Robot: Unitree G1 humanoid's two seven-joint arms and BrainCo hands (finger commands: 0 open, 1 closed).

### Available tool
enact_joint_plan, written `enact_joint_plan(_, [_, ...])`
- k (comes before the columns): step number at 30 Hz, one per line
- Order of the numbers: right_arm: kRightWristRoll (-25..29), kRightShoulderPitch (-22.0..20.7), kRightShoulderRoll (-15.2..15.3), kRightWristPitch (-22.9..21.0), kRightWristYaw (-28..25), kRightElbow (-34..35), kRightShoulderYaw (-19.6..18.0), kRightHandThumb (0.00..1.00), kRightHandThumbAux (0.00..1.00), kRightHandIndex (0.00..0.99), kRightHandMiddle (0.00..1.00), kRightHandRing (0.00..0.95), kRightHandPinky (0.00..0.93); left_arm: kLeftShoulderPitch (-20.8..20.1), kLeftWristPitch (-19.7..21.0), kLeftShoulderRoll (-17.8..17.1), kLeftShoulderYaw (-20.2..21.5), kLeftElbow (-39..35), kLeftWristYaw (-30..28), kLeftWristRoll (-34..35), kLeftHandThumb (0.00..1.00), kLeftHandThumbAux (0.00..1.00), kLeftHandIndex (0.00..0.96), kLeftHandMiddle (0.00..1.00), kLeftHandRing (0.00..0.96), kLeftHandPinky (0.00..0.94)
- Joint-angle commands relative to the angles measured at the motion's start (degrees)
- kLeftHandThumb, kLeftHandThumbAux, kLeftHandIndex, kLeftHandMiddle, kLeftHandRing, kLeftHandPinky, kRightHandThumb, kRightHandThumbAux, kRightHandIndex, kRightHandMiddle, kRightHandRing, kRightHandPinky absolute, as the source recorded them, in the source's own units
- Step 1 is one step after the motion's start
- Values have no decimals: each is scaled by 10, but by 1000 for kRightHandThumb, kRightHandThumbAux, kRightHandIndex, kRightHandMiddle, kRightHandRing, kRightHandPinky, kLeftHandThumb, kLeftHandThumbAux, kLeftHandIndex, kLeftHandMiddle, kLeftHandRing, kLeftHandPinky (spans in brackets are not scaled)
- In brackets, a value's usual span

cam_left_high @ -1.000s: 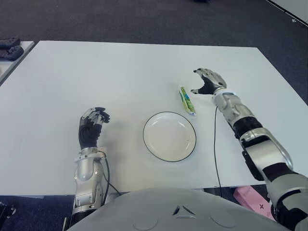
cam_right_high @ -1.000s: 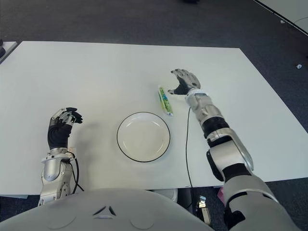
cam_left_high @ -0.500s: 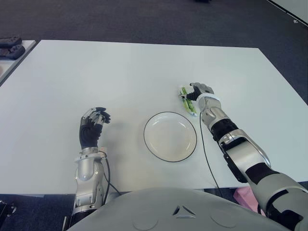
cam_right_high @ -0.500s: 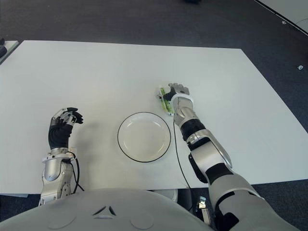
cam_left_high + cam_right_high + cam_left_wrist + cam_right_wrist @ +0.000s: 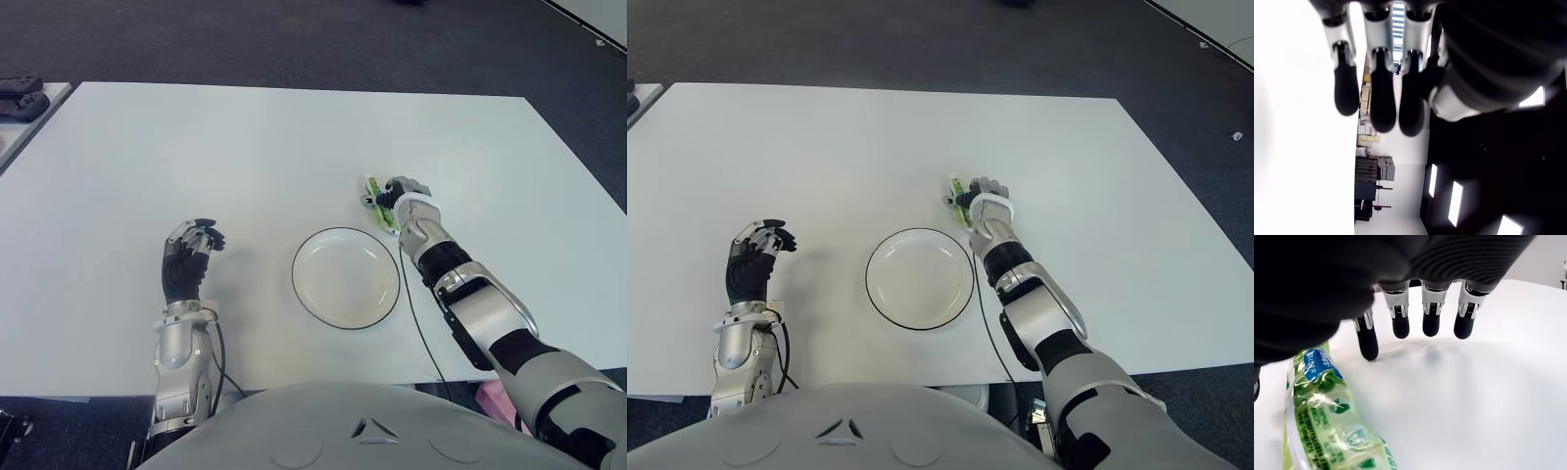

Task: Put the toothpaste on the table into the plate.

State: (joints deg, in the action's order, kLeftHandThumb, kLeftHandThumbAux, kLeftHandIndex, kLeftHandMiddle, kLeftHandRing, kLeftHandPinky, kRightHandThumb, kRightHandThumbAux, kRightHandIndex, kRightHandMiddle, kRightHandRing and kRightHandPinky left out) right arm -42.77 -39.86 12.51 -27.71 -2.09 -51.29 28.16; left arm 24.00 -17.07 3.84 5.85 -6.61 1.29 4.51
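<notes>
With the right robot hand over the toothpaste, fingers uncurled, it should clasp the tube mid-length before lifting toward the plate.

No print on the green toothpaste wrapper can be read.
</notes>
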Motion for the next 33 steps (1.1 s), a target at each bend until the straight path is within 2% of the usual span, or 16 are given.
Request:
enact_joint_plan(1, [16, -6, -16, -13, 6, -26, -7, 79, 319, 162, 0, 0, 0, 3, 5, 2, -1, 4, 6, -6, 710, 716, 438, 581, 568, 519])
enact_joint_plan(4, [21, -9, -21, -17, 9, -37, -9, 73, 321, 120, 0, 0, 0, 3, 6, 3, -1, 4, 6, -6, 710, 716, 438, 582, 568, 518])
enact_joint_plan(9, [31, -13, -33, -29, 18, -61, -14, 64, 332, 134, 0, 0, 0, 4, 5, 3, 0, 4, 6, -5, 711, 716, 438, 583, 566, 515])
enact_joint_plan(11, [34, -14, -37, -33, 23, -71, -16, 61, 343, 155, 0, 0, 0, 5, 6, 4, 0, 3, 6, -5, 711, 716, 438, 582, 564, 513])
enact_joint_plan(13, [40, -15, -42, -38, 27, -80, -19, 62, 360, 226, 0, 0, 0, 6, 8, 4, 0, 2, 7, -5, 711, 716, 438, 581, 564, 511])
enact_joint_plan(19, [61, -12, -58, -52, 52, -110, -40, 59, 381, 236, 0, 0, 0, 9, 5, 4, 1, 1, 8, -8, 711, 715, 438, 581, 566, 529])
enact_joint_plan(25, [70, -9, -67, -55, 60, -140, -44, 53, 357, 51, 0, 0, 0, 12, 5, 3, 3, -2, 9, -12, 710, 717, 438, 578, 573, 540])
enact_joint_plan(33, [69, -1, -74, -55, 70, -170, -44, 63, 348, 31, 0, 0, 0, 16, 9, 2, 5, -7, 9, -14, 708, 719, 438, 572, 572, 539])
